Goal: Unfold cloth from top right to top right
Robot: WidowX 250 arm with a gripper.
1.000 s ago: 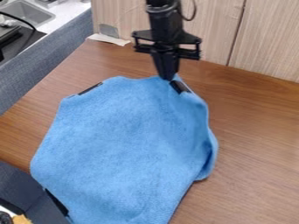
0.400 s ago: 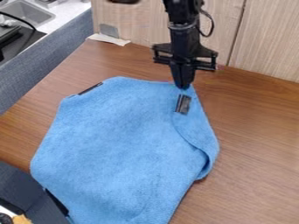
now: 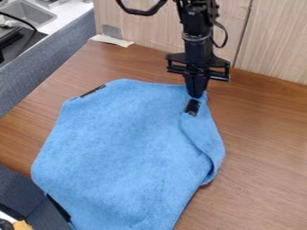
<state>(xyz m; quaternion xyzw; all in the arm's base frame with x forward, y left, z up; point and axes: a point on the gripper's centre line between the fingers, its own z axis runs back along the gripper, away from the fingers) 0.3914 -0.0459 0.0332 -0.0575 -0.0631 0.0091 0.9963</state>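
Cloth, blue and plush, lies across the brown wooden table; my gripper has just drawn its far right corner rightward and slightly nearer. The fingers are narrow, pinching that corner by the black tag. I judge the unfolding well along, though the right edge's fold needs opening.
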